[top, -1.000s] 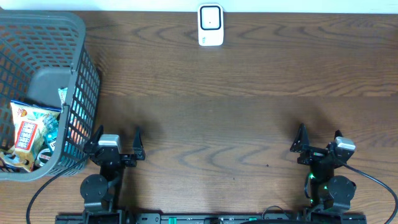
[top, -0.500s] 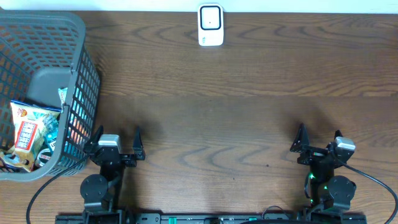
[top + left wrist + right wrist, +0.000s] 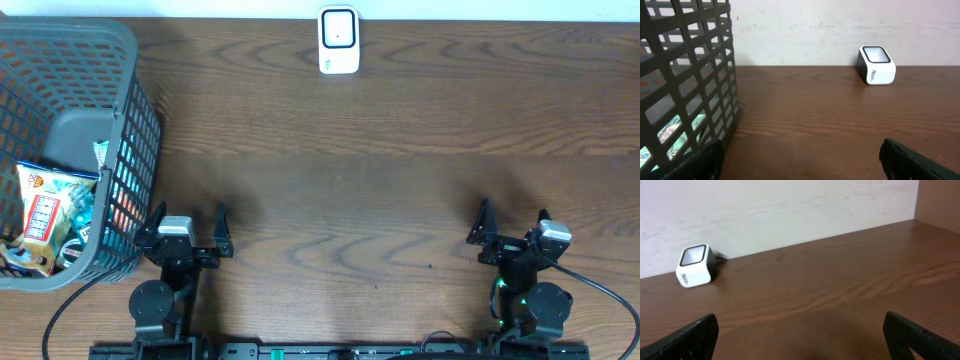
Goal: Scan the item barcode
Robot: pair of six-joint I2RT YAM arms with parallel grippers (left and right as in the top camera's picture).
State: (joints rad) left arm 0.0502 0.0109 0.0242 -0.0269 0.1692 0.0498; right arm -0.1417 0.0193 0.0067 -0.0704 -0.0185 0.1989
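Observation:
A white barcode scanner stands at the table's far edge; it also shows in the left wrist view as the scanner and in the right wrist view as the scanner. Snack packets, the items, lie inside the grey mesh basket at the left. My left gripper sits open at the near edge, right beside the basket, holding nothing. My right gripper is open and empty at the near right. Both pairs of fingertips show wide apart over bare wood.
The basket wall rises close on the left of the left gripper. Brown wooden tabletop stretches between the grippers and the scanner. A pale wall backs the table's far edge.

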